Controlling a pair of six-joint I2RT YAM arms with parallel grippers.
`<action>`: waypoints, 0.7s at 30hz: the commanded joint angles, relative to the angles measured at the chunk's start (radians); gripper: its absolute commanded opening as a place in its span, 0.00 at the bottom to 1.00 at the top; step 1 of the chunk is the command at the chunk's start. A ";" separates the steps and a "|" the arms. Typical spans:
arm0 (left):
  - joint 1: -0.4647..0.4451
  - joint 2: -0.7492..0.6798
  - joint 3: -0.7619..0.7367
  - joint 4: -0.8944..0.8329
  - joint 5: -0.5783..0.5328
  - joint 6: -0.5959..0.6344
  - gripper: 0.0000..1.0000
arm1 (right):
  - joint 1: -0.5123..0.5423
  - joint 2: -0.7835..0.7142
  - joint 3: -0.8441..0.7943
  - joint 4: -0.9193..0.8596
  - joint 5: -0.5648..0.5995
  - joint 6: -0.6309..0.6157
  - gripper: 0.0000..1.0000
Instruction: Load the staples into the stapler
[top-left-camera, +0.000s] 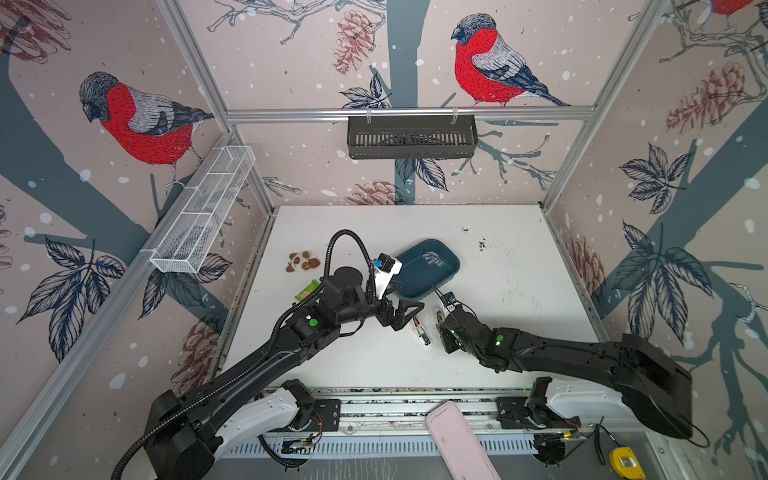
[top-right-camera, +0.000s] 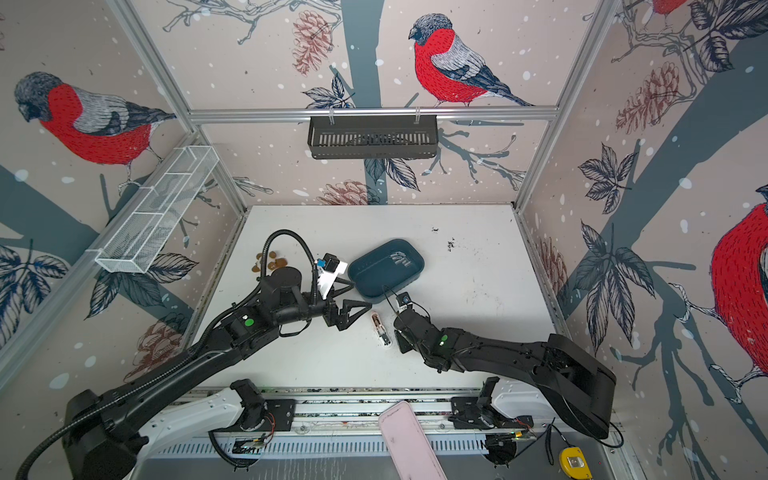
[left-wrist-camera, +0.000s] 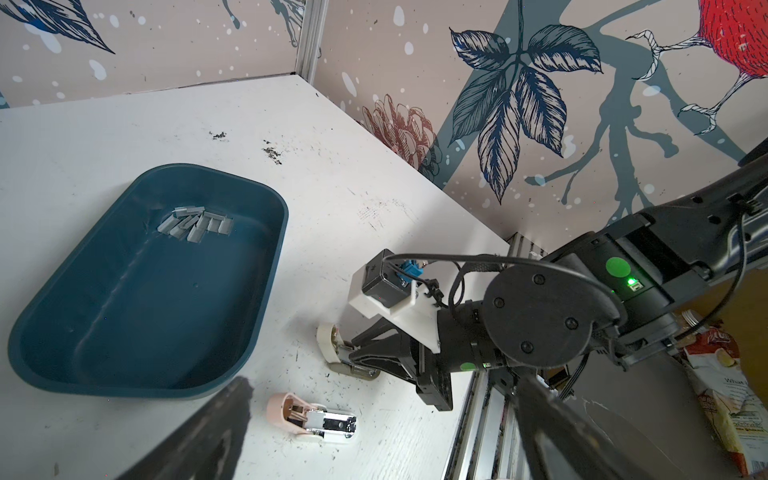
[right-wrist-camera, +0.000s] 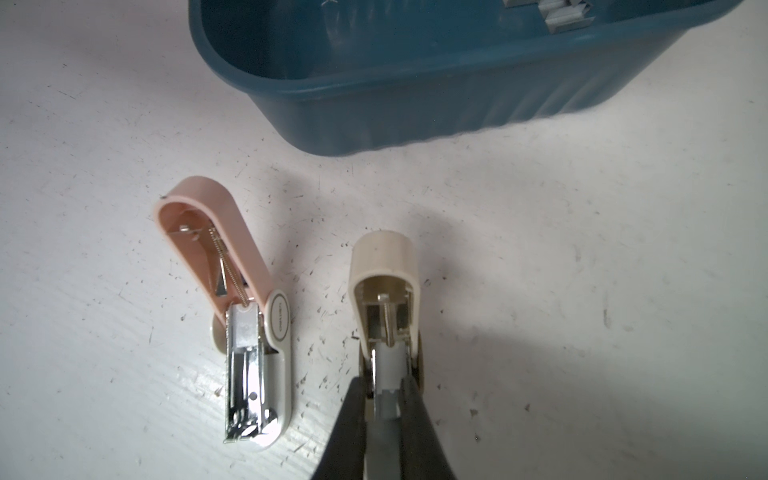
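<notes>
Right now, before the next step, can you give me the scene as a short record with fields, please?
staples: loose pile in the far part of the blue tray
blue tray: on the white table
pink stapler: lying on the table, lid swung open, not held
cream stapler: lid open, standing on the table, not clamped
right gripper: shut on a staple strip, at the cream stapler's open channel
left gripper: open, empty, near the tray's near rim
progress: a staple strip picked up, being put into the cream stapler

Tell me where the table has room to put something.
Bare: right of the tray to the right wall, and behind it to the back wall. Crowded: in front of it, around the pink stapler and cream stapler.
</notes>
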 joint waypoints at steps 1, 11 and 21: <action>-0.002 -0.005 0.005 0.057 0.019 0.001 0.98 | 0.002 0.003 0.004 0.018 0.021 -0.002 0.09; -0.003 -0.008 -0.003 0.056 0.020 -0.002 0.99 | 0.003 0.030 0.000 0.004 0.044 -0.001 0.08; -0.003 -0.014 -0.009 0.058 0.020 -0.003 0.99 | 0.004 0.040 -0.003 0.012 0.041 -0.001 0.08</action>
